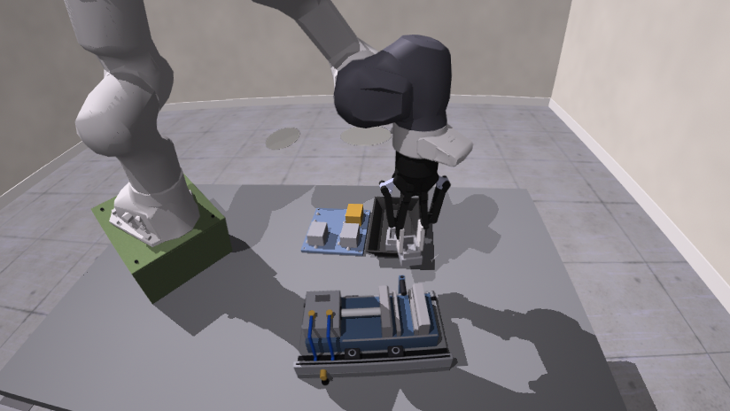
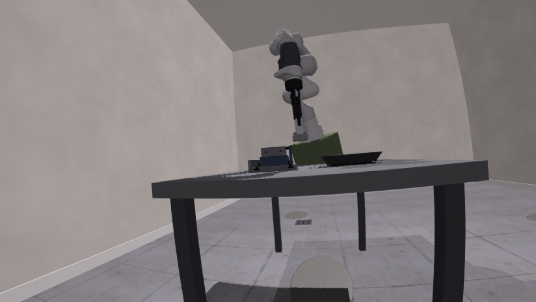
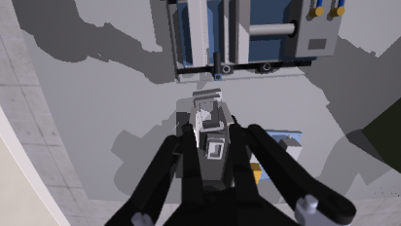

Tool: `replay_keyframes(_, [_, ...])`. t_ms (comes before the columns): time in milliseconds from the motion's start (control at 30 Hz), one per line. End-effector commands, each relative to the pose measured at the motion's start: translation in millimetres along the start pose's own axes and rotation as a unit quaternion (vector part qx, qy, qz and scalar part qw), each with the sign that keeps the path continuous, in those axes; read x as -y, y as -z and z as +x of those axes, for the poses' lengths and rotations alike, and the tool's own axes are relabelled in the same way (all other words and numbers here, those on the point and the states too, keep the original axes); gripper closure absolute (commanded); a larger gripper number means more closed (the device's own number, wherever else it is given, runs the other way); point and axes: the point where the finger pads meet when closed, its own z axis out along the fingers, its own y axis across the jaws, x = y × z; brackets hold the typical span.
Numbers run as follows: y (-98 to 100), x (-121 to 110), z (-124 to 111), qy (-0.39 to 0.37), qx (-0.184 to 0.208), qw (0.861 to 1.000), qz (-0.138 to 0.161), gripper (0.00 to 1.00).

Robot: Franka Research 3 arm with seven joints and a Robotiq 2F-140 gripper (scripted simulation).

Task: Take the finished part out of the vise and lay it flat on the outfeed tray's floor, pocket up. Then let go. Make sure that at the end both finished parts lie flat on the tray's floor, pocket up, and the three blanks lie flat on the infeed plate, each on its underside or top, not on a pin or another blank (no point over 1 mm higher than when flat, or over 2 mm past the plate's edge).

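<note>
Nearest the top camera, the vise point(image 1: 372, 326) sat on the grey table point(image 1: 152, 357), blue-bodied on a grey base rail, with two blue hoses on its left block. Its pale jaw plates stood apart with an open slot between them (no part in it).

Beyond the vise, the gripper point(image 1: 408, 239) hung from the dark wrist with its black fingers point(image 1: 394, 214) pointing down, clamped on the finished part point(image 1: 407, 249). The part was a pale grey block, held up off the table; in the exterior view it hung well above the vise top point(image 2: 275, 151), in front of the arm. From the wrist view the part point(image 3: 210, 128) showed a stepped face with a square recess, gripped on its two long sides by the fingers. Which way the pocket faced, I could not tell for certain.

In the top view the part overlapped the near rim of the outfeed tray point(image 1: 375, 224), a dark open box. Whether it was over the tray floor or just in front, I could not settle.

Just left of the tray lay a blue plate point(image 1: 311, 245) carrying two pale blocks and an orange block point(image 1: 354, 213).

Farther left, the arm rose from a green pedestal point(image 1: 168, 265).
</note>
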Motion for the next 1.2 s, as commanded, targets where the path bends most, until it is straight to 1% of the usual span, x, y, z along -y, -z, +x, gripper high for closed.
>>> replay_keyframes(0, [4.7, 14.5, -29.3, -0.068, -0.014, 0.998, 0.004, 1.0])
replay_keyframes(33, [4.7, 14.5, -29.3, -0.068, -0.014, 0.998, 0.004, 1.0])
replay_keyframes(67, [3.9, 19.2, -53.7, -0.073, -0.014, 0.997, 0.004, 1.0])
replay_keyframes(100, [3.5, 21.8, -71.0, -0.077, -0.015, 0.997, 0.004, 1.0])
replay_keyframes(167, [3.1, 24.1, -89.4, -0.08, -0.015, 0.997, 0.004, 1.0])
replay_keyframes(300, [3.1, 24.3, -91.0, -0.081, -0.015, 0.997, 0.004, 1.0])
replay_keyframes(333, [2.9, 25.9, -108.4, -0.084, -0.015, 0.996, 0.004, 1.0])
replay_keyframes(367, [2.7, 27.2, -132.4, -0.089, -0.015, 0.996, 0.005, 1.0])
replay_keyframes(467, [2.8, 27.5, -163.4, -0.096, -0.014, 0.995, 0.006, 1.0])
replay_keyframes(600, [2.8, 27.5, -163.4, -0.096, -0.014, 0.995, 0.006, 1.0])
replay_keyframes(700, [3.6, 24.5, -213.9, -0.106, -0.013, 0.994, 0.009, 1.0])
replay_keyframes(767, [4.1, 22.2, -234.2, -0.111, -0.013, 0.994, 0.01, 1.0])
replay_keyframes(800, [4.3, 21.3, -240.4, -0.112, -0.012, 0.994, 0.011, 1.0])
replay_keyframes(900, [4.3, 21.3, -240.4, -0.112, -0.012, 0.994, 0.011, 1.0])
replay_keyframes(1000, [4.7, 19.4, -252.5, -0.115, -0.012, 0.993, 0.011, 1.0])
replay_keyframes(1167, [4.7, 19.3, -253.3, -0.115, -0.012, 0.993, 0.011, 1.0])
